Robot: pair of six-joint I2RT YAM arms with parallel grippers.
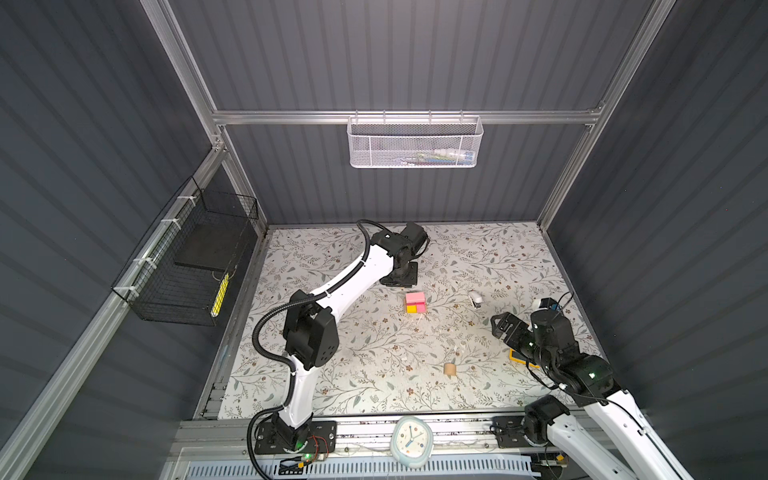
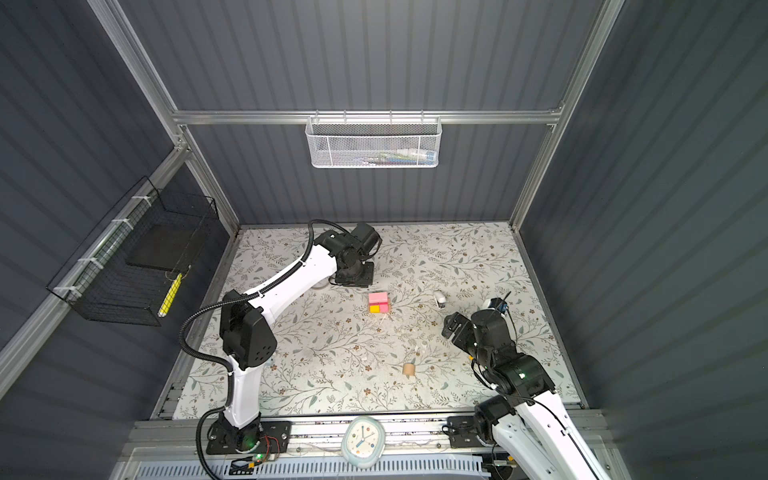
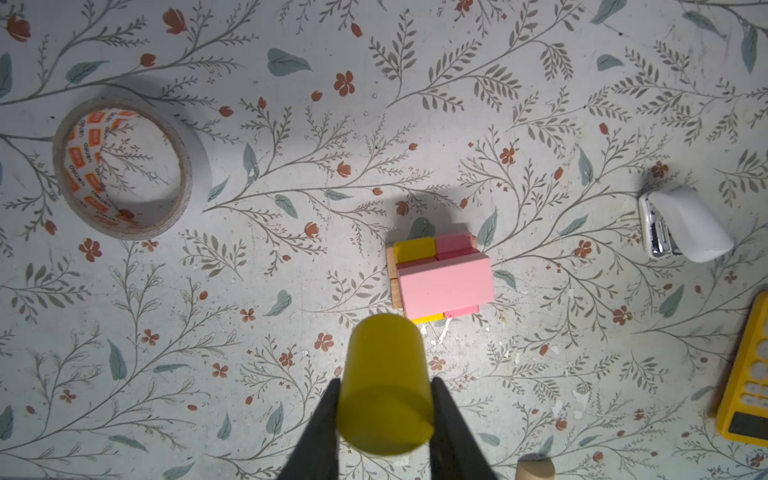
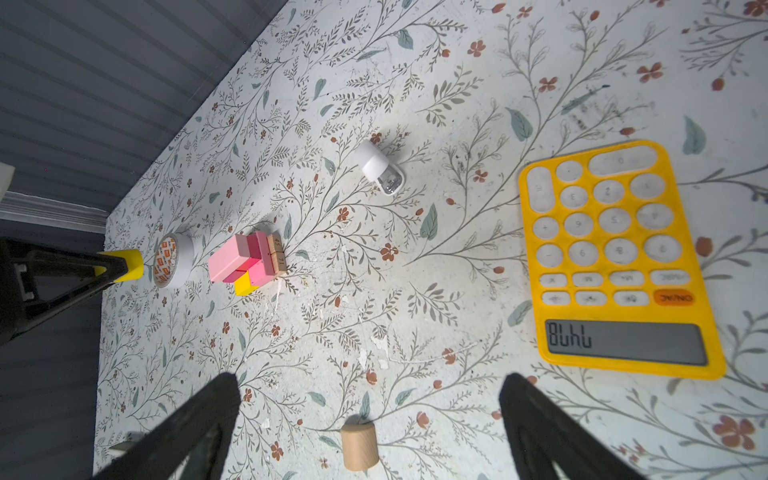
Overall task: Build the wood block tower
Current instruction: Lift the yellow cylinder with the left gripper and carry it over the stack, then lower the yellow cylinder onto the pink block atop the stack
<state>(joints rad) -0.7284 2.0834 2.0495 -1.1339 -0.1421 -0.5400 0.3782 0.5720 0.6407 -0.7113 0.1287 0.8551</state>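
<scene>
- One floral table (image 1: pixel 353 386) is shared by everything; the tower (image 1: pixel 415 302) is found near its middle.
- Spread wide and holding nothing, the right gripper (image 4: pixel 370 382) is poised near the calculator (image 4: pixel 615 249), with the tan cylinder (image 4: pixel 359 446) resting on the table close by; it is not needed for this step.
- Partly closed, the left gripper (image 3: pixel 385 392) is clamped on the yellow cylinder (image 3: pixel 386 353), which is held above the table just short of the tower.
- Off to one side, the tape roll (image 3: pixel 124 166) is seen well apart from the stack, so no obstacle is posed.
- On the tower, a pink bar (image 3: pixel 446 284) is laid across one half of the top, with lower yellow and pink blocks exposed beside it; its flat face is judged the proper seat.
- Well apart too, the stapler (image 3: pixel 685 224) can be ignored.
- For the cylinder, a centred position over the pink bar should be reached first; it should then be lowered upright and slowly, released only once fully seated, and the gripper withdrawn straight up.
</scene>
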